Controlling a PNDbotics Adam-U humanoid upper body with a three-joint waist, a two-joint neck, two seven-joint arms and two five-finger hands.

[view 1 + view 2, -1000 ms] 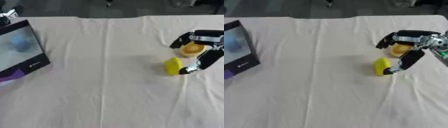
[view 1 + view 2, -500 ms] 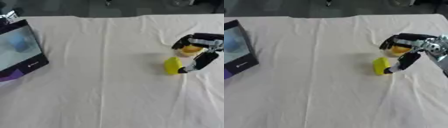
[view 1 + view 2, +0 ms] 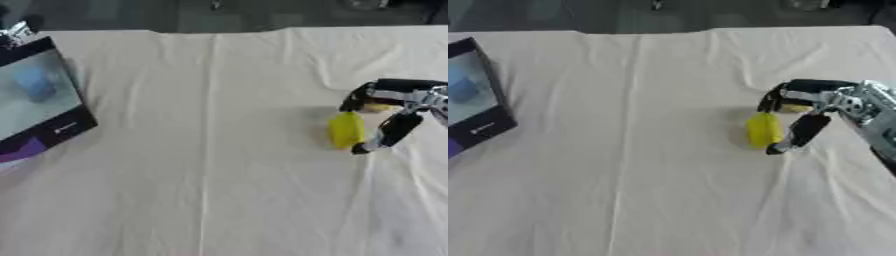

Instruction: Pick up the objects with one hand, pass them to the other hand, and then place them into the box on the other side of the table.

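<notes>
In the left eye view the right hand [image 3: 395, 107] is curling its fingers and thumb around a yellow object [image 3: 346, 130] on the cloth-covered table [image 3: 210, 175], so the pickup is only beginning; handover and placing remain. The box [image 3: 39, 100] is sitting far left.

In the right eye view more of the forearm [image 3: 875, 127] is showing; the left hand is appearing nowhere.

The right robot hand [image 3: 815, 107] reaches in from the right edge of the frame at mid-height, fingers [image 3: 785, 92] arched leftward and downward and thumb [image 3: 796, 136] angled down below them, the silver wrist trailing off toward the right.
</notes>
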